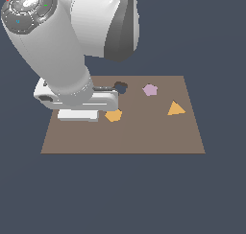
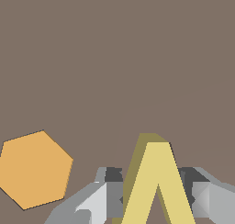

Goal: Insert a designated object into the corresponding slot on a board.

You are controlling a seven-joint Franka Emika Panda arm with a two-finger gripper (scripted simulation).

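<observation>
Brown board: gripper w/ yellow V, hexagon beside.

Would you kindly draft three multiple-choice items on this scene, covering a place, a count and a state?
1. Where does the pink piece lie?
A. on the board
B. off the board
C. in the hand

2. How many orange pieces show in the exterior view?
A. one
B. two
C. four

3. What sits between the hand's fingers?
A. the hexagon
B. nothing
C. the yellow V block

Answers: 1 A, it rests on the brown surface. 2 B, the hexagon and the triangle. 3 C, the wrist view shows a finger on each side of the V.
</observation>
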